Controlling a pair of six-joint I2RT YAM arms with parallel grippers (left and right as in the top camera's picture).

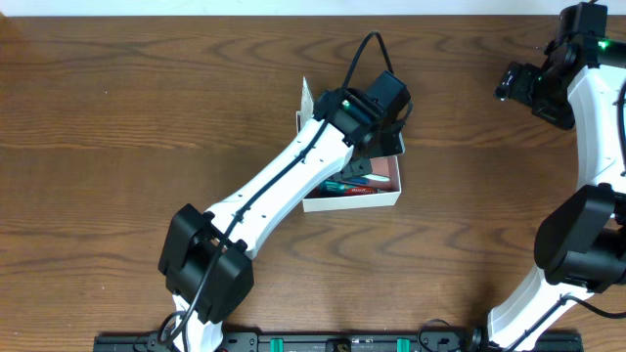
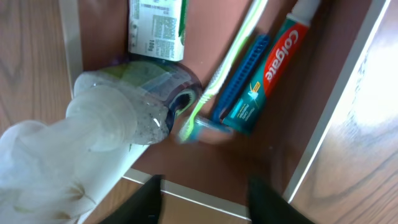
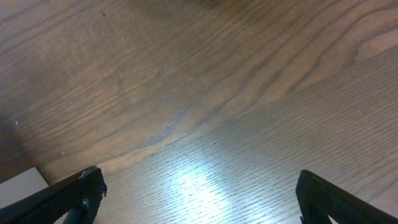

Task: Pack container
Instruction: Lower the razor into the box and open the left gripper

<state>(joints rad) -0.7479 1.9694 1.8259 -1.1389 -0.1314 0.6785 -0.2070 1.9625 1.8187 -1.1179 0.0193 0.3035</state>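
The container (image 1: 352, 203) is a shallow white-walled box with a pink-brown inside (image 2: 249, 158), at the table's middle. In it lie a Colgate toothpaste tube (image 2: 267, 74), a blue item (image 2: 242, 78), a green toothbrush (image 2: 227, 56) and a green-and-white packet (image 2: 157, 28). A clear bottle (image 2: 134, 106) with a white soft end (image 2: 43, 174) lies across the container's rim. My left gripper (image 2: 205, 202) is open and empty just above the container's edge, and it also shows in the overhead view (image 1: 386, 137). My right gripper (image 3: 199, 193) is open and empty over bare table at the far right (image 1: 511, 83).
The wooden table (image 1: 147, 117) surrounds the container. My left arm (image 1: 284, 186) stretches diagonally from the front edge over the container and hides most of it from above. A white corner (image 3: 18, 183) shows at the lower left of the right wrist view.
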